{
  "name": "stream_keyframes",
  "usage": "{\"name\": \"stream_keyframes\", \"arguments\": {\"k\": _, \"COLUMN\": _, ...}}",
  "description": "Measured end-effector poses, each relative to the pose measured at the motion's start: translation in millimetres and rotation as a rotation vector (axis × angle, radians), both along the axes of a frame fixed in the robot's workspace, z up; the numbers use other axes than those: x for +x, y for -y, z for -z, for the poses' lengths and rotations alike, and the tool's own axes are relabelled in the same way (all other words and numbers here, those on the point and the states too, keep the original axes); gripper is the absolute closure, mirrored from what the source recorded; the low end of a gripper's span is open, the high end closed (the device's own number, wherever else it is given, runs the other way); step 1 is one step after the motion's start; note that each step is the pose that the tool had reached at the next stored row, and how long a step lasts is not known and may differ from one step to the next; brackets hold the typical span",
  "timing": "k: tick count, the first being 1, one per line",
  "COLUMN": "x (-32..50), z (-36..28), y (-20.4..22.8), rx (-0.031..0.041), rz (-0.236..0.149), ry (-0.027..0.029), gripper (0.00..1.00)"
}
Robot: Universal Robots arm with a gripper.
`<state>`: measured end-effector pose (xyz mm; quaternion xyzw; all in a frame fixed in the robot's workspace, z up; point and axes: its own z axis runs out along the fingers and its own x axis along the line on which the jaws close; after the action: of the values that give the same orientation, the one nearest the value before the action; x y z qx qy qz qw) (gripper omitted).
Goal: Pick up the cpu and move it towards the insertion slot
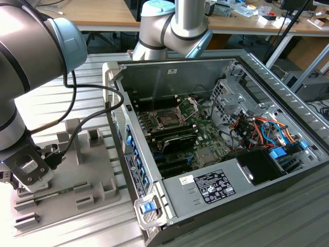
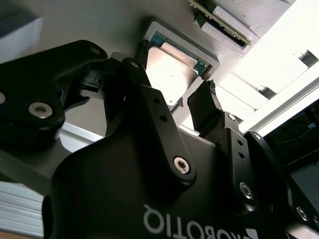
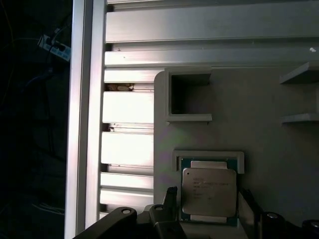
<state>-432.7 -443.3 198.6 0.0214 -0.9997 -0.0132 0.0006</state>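
The cpu (image 3: pixel 208 191), a small square chip with a pale metal top, lies flat in a raised recess of the grey tray (image 3: pixel 259 99). It also shows between the black fingers in the second wrist view (image 2: pixel 172 74). My gripper (image 3: pixel 208 195) is open and straddles the chip, one finger (image 3: pixel 170 196) on each side with small gaps. In the exterior view the arm's wrist (image 1: pixel 28 167) hangs low over the tray (image 1: pixel 87 170) at the exterior view's left. The insertion slot (image 1: pixel 167 118) sits on the motherboard inside the open computer case, its hinged plate (image 1: pixel 188 105) lifted.
The open case (image 1: pixel 216 139) stands to the exterior view's right of the tray, its wall (image 1: pixel 121 134) between tray and socket. A thin memory stick (image 2: pixel 219 20) rests in a tray holder near the chip. Cables (image 1: pixel 262 128) and a power supply (image 1: pixel 211 188) fill the case's right side.
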Motion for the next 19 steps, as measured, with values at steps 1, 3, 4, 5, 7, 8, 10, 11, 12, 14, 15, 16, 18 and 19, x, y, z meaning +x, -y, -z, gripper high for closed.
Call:
{"name": "stream_keyframes", "arguments": {"k": 1, "x": 0.0, "z": 0.1, "y": 0.0, "rx": 0.0, "rz": 0.0, "ry": -0.0001, "gripper": 0.4}}
{"name": "stream_keyframes", "arguments": {"k": 3, "x": 0.1, "z": 0.7, "y": 0.0, "rx": 0.0, "rz": 0.0, "ry": 0.0, "gripper": 0.4}}
{"name": "stream_keyframes", "arguments": {"k": 4, "x": 0.1, "z": 0.8, "y": 0.0, "rx": 0.0, "rz": 0.0, "ry": 0.0, "gripper": 0.4}}
{"name": "stream_keyframes", "arguments": {"k": 5, "x": 0.1, "z": 1.0, "y": 0.0, "rx": 0.0, "rz": 0.0, "ry": 0.0, "gripper": 0.4}}
{"name": "stream_keyframes", "arguments": {"k": 7, "x": 0.1, "z": 1.4, "y": 0.0, "rx": 0.0, "rz": 0.0, "ry": 0.0, "gripper": 0.4}}
{"name": "stream_keyframes", "arguments": {"k": 8, "x": 0.1, "z": 1.5, "y": 0.0, "rx": 0.0, "rz": 0.0, "ry": 0.0, "gripper": 0.4}}
{"name": "stream_keyframes", "arguments": {"k": 10, "x": 0.1, "z": 1.8, "y": 0.0, "rx": 0.0, "rz": 0.0, "ry": 0.0, "gripper": 0.4}}
{"name": "stream_keyframes", "arguments": {"k": 11, "x": 0.2, "z": 2.0, "y": 0.0, "rx": -0.0001, "rz": 0.0, "ry": 0.0, "gripper": 0.4}}
{"name": "stream_keyframes", "arguments": {"k": 12, "x": 0.2, "z": 2.2, "y": 0.0, "rx": 0.0, "rz": 0.0, "ry": 0.0, "gripper": 0.4}}
{"name": "stream_keyframes", "arguments": {"k": 14, "x": 0.2, "z": 2.5, "y": 0.0, "rx": 0.0, "rz": 0.0, "ry": 0.0, "gripper": 0.4}}
{"name": "stream_keyframes", "arguments": {"k": 15, "x": 0.2, "z": 2.6, "y": 0.0, "rx": 0.0, "rz": 0.0, "ry": -0.0001, "gripper": 0.4}}
{"name": "stream_keyframes", "arguments": {"k": 16, "x": 0.3, "z": 2.8, "y": 0.0, "rx": 0.0, "rz": 0.0, "ry": 0.0, "gripper": 0.4}}
{"name": "stream_keyframes", "arguments": {"k": 18, "x": 0.3, "z": 3.1, "y": 0.0, "rx": 0.0, "rz": 0.0, "ry": 0.0, "gripper": 0.4}}
{"name": "stream_keyframes", "arguments": {"k": 19, "x": 0.3, "z": 3.2, "y": 0.0, "rx": 0.0, "rz": 0.0, "ry": 0.0, "gripper": 0.4}}
